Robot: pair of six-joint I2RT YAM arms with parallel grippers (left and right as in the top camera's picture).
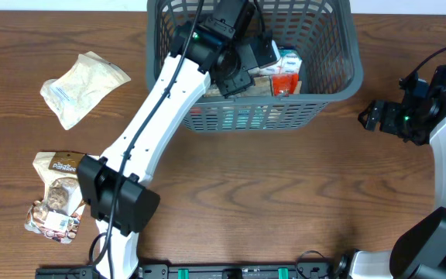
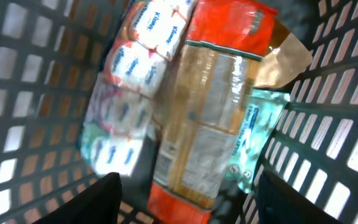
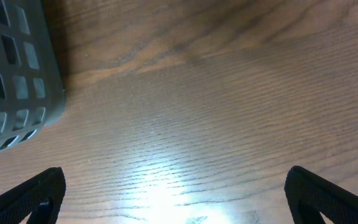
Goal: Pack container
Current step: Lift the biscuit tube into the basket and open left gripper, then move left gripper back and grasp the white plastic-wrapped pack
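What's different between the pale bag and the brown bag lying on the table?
The pale bag is plain whitish with a small label; the brown bag is printed with snack pictures. The pale bag lies farther back, clear of the robot; the brown bag sits nearer the front, beside the left arm. Both lie on the table, outside the container.

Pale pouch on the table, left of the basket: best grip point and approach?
Likely the pale pouch across its narrower middle, straight down: it lies flat and alone on the table, edges against the wood.
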